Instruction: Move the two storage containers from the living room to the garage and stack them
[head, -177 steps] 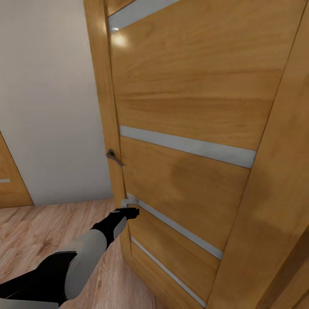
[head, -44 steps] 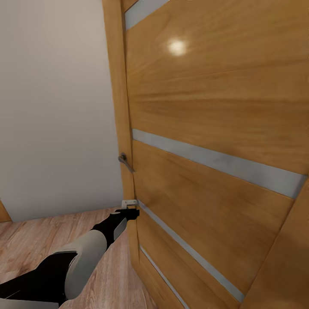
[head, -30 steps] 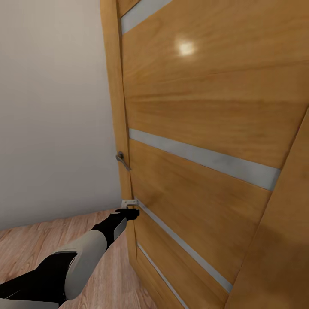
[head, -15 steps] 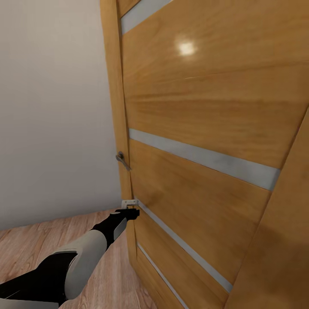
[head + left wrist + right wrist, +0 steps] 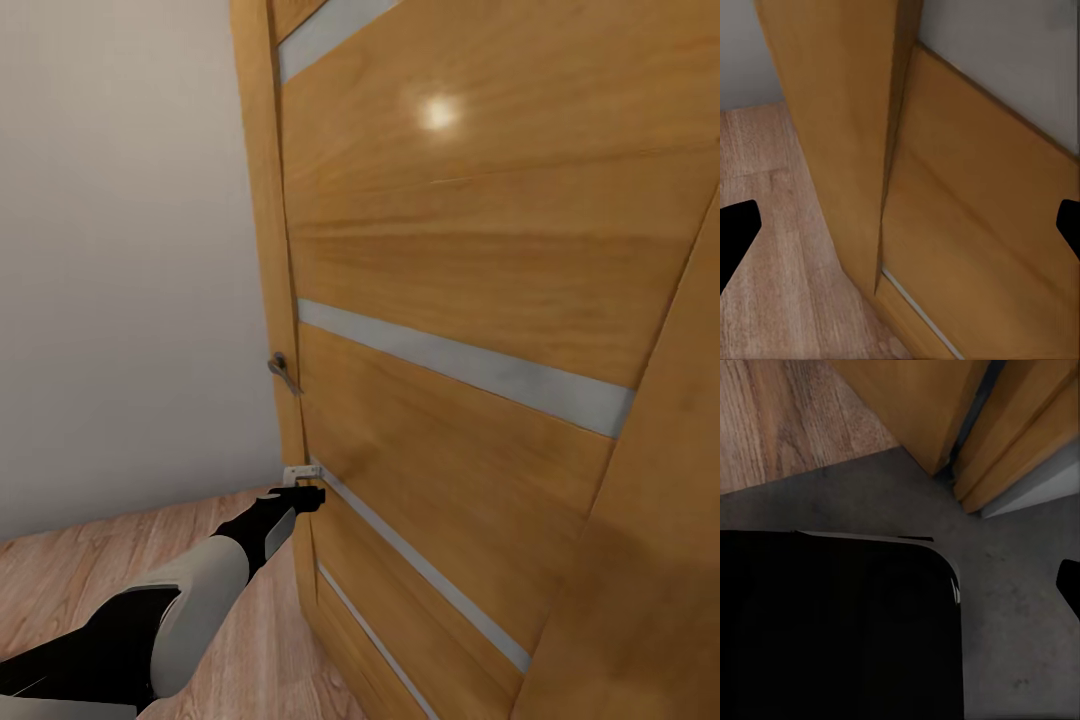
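The left pincer [image 5: 303, 480] hangs in front of a wooden door [image 5: 480, 250], below its handle [image 5: 281, 371]; its fingertips [image 5: 736, 232] stand wide apart, released. Of the right pincer one fingertip [image 5: 1069, 581] shows, so I cannot tell its state; under it lie dark grey floor [image 5: 1020, 607] and a black block [image 5: 832, 622]. No boxes in sight

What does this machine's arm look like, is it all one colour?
No. In the head view the left arm has a smooth pale grey shell over its middle section, with glossy black parts at the joint nearer the body and a slim black forearm tapering forward. Its tip carries a small light grey bracket above the black pincer. No cables or markings show. In the wrist views the fingertips look plain black.
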{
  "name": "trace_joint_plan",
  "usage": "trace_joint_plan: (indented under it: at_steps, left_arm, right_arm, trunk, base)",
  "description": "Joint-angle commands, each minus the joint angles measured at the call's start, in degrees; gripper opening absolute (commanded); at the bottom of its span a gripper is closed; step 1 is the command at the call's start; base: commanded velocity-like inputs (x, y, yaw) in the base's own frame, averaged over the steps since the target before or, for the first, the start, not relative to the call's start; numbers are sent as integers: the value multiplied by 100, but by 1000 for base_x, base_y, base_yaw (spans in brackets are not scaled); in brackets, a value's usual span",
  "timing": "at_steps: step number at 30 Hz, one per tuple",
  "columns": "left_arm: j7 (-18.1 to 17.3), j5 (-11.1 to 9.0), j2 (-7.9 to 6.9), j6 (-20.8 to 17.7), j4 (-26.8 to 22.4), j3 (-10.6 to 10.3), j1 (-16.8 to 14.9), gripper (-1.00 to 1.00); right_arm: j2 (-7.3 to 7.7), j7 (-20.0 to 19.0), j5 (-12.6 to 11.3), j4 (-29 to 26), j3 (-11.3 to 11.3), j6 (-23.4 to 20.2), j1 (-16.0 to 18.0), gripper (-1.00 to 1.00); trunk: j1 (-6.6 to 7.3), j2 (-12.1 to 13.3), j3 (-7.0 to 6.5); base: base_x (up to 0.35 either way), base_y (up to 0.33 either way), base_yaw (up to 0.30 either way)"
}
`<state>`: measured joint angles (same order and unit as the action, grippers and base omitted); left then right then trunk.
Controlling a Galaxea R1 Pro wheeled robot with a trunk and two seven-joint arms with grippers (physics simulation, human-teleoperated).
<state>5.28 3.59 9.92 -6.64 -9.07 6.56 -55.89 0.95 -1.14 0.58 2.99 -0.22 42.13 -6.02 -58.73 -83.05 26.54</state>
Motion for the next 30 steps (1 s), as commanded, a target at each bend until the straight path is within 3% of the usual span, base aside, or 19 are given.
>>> trace_joint_plan:
  at_steps: [1, 13, 23, 30]
  left_arm:
    - [-19, -25, 7, -30, -12, 30, -1, 100]
    - [-19, -25, 7, -30, -12, 32, -1, 100]
    - [-19, -25, 7, -30, -16, 32, -1, 100]
    - [-19, -25, 7, -29, -15, 30, -1, 100]
  right_arm:
    - [1, -13, 3, 9, -5, 24, 3, 100]
    - [1, -12, 3, 9, -6, 24, 4, 100]
    - [1, -10, 3, 9, -6, 24, 4, 100]
    - [1, -11, 3, 9, -10, 24, 4, 100]
  trunk:
    - [0, -3, 4]
    - [0, -3, 4]
    - [0, -3, 4]
    - [0, -3, 4]
  base:
    - [0, 0, -56]
    - [0, 0, -15]
    - [0, 0, -224]
    - [0, 0, -44]
